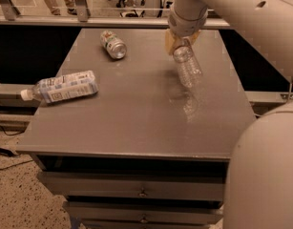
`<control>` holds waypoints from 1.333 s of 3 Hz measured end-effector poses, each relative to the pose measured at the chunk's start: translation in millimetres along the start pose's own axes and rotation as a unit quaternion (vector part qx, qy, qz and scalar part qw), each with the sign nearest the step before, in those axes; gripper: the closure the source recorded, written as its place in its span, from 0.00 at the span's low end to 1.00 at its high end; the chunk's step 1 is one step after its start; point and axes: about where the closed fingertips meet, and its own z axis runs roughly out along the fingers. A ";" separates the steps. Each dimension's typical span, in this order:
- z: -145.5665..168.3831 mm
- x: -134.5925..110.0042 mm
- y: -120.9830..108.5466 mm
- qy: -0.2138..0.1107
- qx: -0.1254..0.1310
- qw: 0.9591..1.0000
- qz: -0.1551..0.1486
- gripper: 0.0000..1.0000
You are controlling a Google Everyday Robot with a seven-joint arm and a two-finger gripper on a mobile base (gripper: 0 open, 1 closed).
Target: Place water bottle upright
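Note:
The water bottle [188,66], small, clear and ribbed, hangs tilted in the air above the right middle of the grey table [131,113], neck up and base leaning to the right. My gripper [181,41] comes down from the big white arm at the top right and is shut on the bottle's neck end. The bottle's cap and label band are hidden by the yellowish fingers [171,41]. A faint reflection of the bottle lies on the tabletop under it.
A larger bottle with a white-blue label [62,87] lies on its side at the table's left edge. A metal can [113,44] lies on its side at the back. The arm's white body [263,175] fills the right foreground. Drawers [141,192] sit under the table's front edge.

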 end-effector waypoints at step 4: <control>-133.9 -16.7 -16.3 -0.390 -0.237 0.887 -0.070 1.00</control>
